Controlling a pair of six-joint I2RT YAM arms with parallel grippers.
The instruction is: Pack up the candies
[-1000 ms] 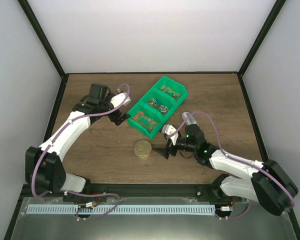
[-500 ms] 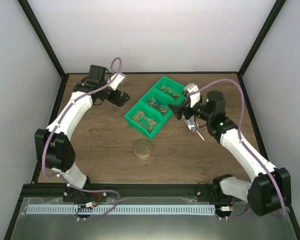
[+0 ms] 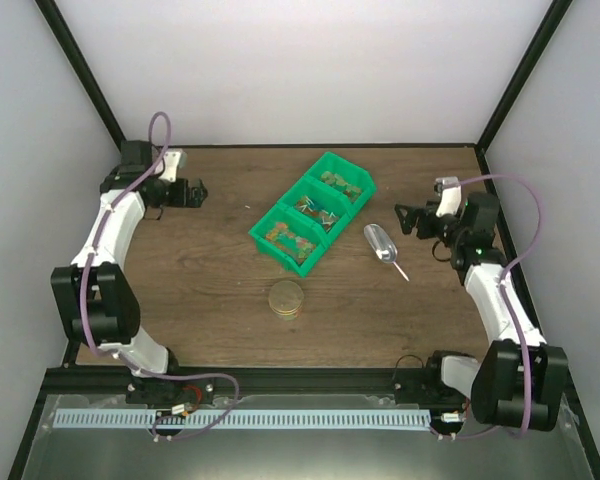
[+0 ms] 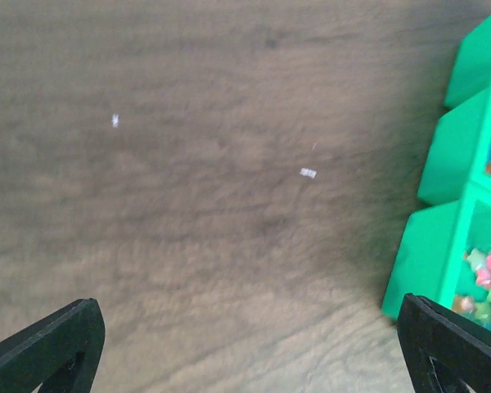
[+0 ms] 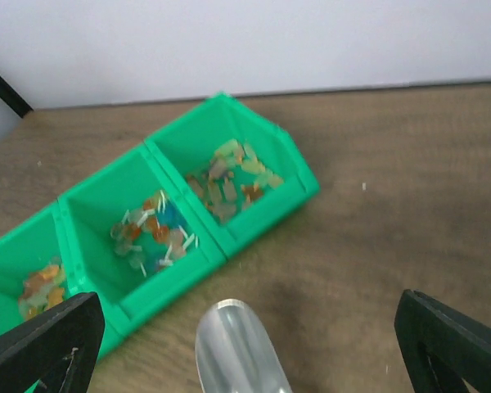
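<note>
Left end effector [image 3: 193,193] and right end effector [image 3: 405,218] both stand spread wide with nothing between the fingers. Each hangs out at its own side, which I read as a neutral pose that leaves the overhead view open.

Candies [image 5: 229,176] lie loose in all three compartments of the green bin [image 5: 144,149], so the supply sits together in the middle where either arm can reach it.

Just beside the bin, on the right arm's side, the scoop [image 3: 380,243] lies free on the tabletop [image 3: 210,290]. Its bowl is toward the bin and its handle trails toward the near edge. I judge that an easy pick for my right arm.

Near the bin, toward the arm bases, sits a round jar [image 3: 286,298]. It is likely where the candies go, set between both arms. Whether it is lidded I can't tell.
</note>
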